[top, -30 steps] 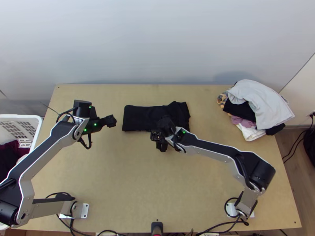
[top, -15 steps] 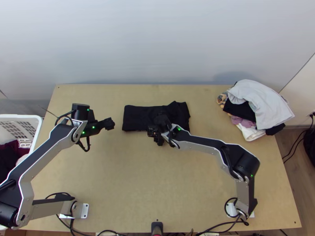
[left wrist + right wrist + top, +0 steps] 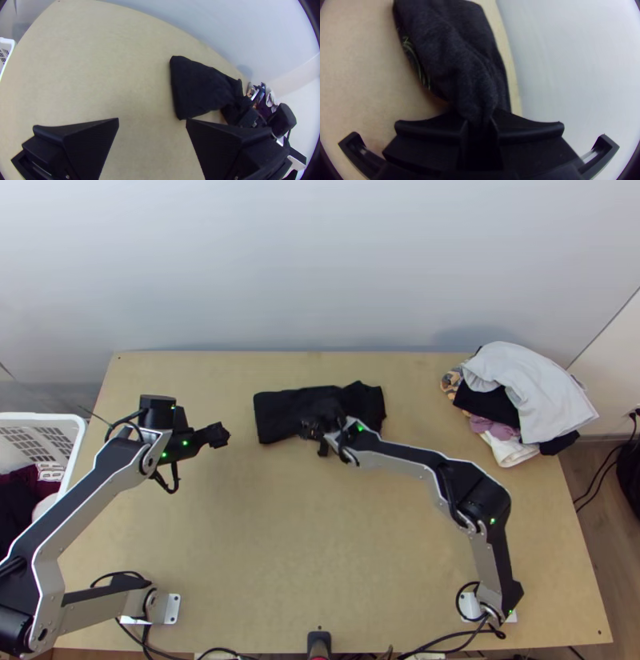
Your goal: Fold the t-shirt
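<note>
While the right black gripper [image 3: 480, 128] pinches the folded black cloth t-shirt [image 3: 280, 414], fold adjustment appears in hand
T-shirt on light wooden tabletop [image 3: 240, 540]; left black gripper [image 3: 152, 119] open; next, probably: align edges, release

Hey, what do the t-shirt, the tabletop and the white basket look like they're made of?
The t-shirt looks like soft matte knit, perhaps cotton: its faintly mottled surface gathers into rounded folds at the right gripper. The tabletop seems to be wood or wood-based board, dull and pale tan. The basket is probably smooth moulded plastic, given its slotted wall and rounded rim.
</note>
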